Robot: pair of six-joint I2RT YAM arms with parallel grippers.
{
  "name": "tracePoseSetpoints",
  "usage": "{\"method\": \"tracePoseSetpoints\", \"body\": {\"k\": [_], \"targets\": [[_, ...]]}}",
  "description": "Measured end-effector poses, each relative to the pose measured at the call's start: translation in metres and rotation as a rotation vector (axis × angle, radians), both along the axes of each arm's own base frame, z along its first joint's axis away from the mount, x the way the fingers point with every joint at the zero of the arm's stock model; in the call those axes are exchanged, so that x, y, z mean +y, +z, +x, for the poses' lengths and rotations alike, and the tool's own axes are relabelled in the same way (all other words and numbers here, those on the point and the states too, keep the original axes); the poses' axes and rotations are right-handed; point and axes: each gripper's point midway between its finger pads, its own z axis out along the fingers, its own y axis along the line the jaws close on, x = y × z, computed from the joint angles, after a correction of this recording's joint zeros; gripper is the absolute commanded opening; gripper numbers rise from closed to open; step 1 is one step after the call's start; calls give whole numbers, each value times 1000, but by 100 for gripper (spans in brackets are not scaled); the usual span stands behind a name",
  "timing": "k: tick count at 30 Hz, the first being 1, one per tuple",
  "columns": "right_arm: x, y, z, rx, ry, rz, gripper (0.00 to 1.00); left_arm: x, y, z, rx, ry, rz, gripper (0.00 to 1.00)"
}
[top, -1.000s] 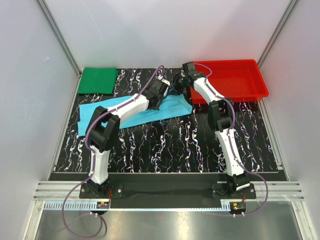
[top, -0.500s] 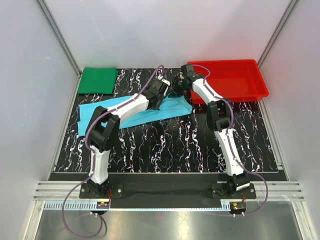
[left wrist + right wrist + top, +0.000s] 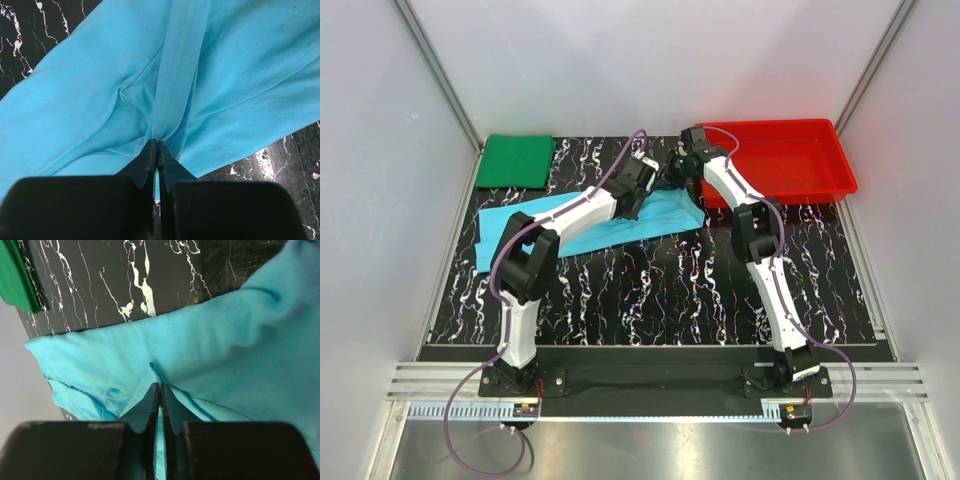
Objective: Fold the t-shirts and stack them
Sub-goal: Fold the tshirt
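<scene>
The light cyan-blue t-shirt (image 3: pixel 582 226) lies spread across the middle of the black marbled mat, partly folded. My left gripper (image 3: pixel 648 190) is shut on a pinch of its cloth near the far right edge, beside a hem seam (image 3: pixel 177 65) in the left wrist view. My right gripper (image 3: pixel 669 176) is shut on the same shirt close by, and its cloth (image 3: pixel 240 345) fills the right wrist view. The dark green t-shirt (image 3: pixel 516 160) lies folded at the far left corner, and it also shows in the right wrist view (image 3: pixel 15 275).
A red plastic tray (image 3: pixel 840 160) stands at the far right, just behind the right arm. White walls with metal rails close in the mat (image 3: pixel 670 290) on the left, right and back.
The right arm's wrist has shifted slightly down at the far edge of the cyan shirt. The left arm and the shirts have barely moved.
</scene>
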Motion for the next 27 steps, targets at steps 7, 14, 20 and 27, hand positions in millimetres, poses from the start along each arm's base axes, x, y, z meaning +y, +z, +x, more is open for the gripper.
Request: {"method": "tracePoseSetpoints", "body": {"k": [7, 14, 20, 27], "targets": [[-15, 1, -5, -1, -5, -82, 0, 3, 0, 6, 8, 5, -23, 0], [-30, 32, -26, 7, -2, -138, 0, 17, -4, 19, 18, 37, -34, 0], [-38, 53, -46, 20, -8, -141, 0, 20, -10, 20, 39, 38, -44, 0], [-44, 53, -62, 73, -28, -143, 0, 14, -14, 16, 60, 17, -61, 0]]}}
